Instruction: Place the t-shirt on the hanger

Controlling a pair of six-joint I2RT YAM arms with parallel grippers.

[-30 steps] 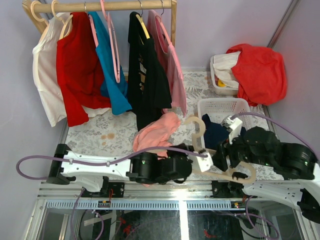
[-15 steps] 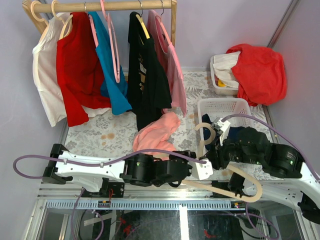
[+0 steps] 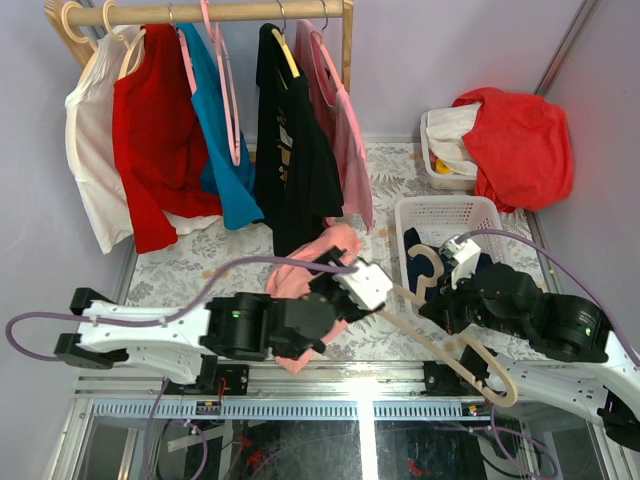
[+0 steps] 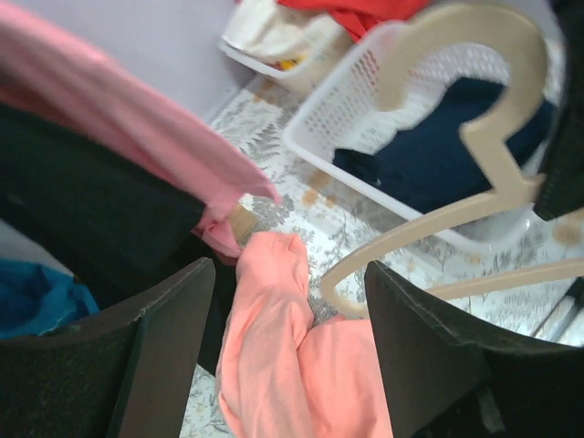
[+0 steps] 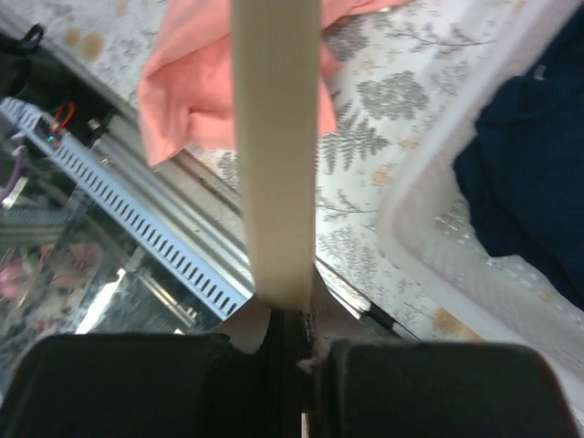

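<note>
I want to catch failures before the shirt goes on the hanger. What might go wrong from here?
1. The right fingers pinch the hanger at one narrow spot, so it may twist once cloth drags on it.
2. The t-shirt lies bunched, its neck opening unseen; the open left fingers may pinch several layers.
3. The hanger's hook sits by the white basket and could snag its rim.

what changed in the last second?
Left gripper pulled back from the hanger and up over the t-shirt, jaws open. Hanger swung from crosswise to diagonal, one end toward the near edge. Unchanged: right gripper clamped on hanger; t-shirt heaped on the table.
</note>
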